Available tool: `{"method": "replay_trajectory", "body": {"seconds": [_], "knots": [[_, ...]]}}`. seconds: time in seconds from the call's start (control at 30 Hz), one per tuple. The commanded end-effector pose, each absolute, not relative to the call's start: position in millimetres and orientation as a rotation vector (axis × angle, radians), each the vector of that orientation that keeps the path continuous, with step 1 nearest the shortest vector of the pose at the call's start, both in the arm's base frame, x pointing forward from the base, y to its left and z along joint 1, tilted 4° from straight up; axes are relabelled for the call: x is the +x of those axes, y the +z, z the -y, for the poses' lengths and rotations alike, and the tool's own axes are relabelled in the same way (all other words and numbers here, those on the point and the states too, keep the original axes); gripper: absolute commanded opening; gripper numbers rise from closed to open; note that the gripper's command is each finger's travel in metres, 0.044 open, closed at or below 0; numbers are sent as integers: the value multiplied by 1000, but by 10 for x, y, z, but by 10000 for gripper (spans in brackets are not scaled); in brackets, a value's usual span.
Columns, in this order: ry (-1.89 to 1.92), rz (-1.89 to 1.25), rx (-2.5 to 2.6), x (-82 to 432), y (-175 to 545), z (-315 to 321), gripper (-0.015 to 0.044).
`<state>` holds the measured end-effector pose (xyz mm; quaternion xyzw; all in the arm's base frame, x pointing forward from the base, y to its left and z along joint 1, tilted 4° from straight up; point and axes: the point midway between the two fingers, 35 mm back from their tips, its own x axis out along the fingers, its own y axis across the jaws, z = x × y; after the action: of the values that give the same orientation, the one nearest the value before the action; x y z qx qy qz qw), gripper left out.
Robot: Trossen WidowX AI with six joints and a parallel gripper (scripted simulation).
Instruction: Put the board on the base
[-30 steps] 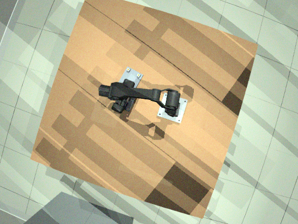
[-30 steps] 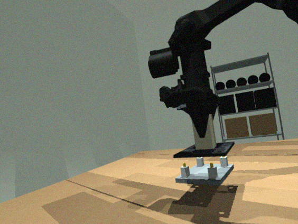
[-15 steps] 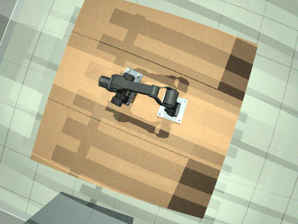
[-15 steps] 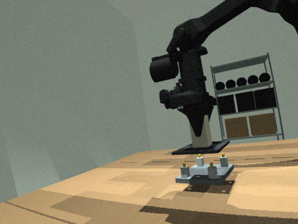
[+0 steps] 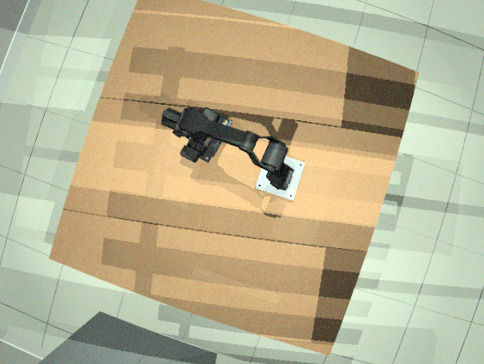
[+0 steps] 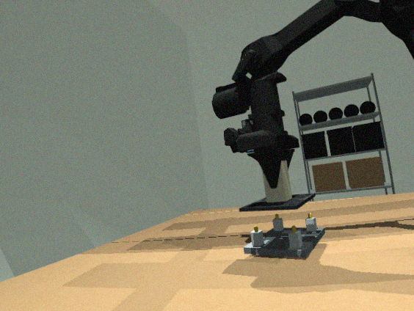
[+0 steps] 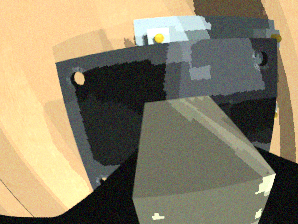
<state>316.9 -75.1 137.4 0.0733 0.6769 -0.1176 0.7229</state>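
My gripper point(image 6: 275, 183) point(image 7: 185, 149) is shut on the pale square handle point(image 6: 284, 191) point(image 7: 200, 145) of the black board point(image 6: 253, 206) point(image 7: 120, 82). The board hangs roughly level, handle up, above the grey base point(image 6: 280, 249) point(image 7: 222, 28) with a visible gap over its pins. In the wrist view the base sticks out past the board's far edge; one gold pin point(image 7: 159, 38) shows beyond that edge, off the corner holes. The far left hole point(image 7: 78, 78) shows bare table; the far right hole point(image 7: 261, 58) looks dark. The near right corner is hidden.
The base stands on the wooden table point(image 5: 240, 266) point(image 6: 154, 286). In the top view the arm covers most of the board and base. The arm's own mounting plate point(image 5: 296, 189) lies to their right. A shelf rack point(image 6: 345, 155) stands in the background.
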Motion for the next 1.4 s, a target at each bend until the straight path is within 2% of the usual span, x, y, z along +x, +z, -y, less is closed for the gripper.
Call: {"method": "replay_trajectory", "body": {"seconds": [0.0, 0.57, 1.37], "knots": [[-261, -1495, 168, 3178, 1383, 859, 0], [-287, -1491, 187, 3172, 1405, 1282, 0], [-290, -1490, 183, 3173, 1305, 1292, 0]]}}
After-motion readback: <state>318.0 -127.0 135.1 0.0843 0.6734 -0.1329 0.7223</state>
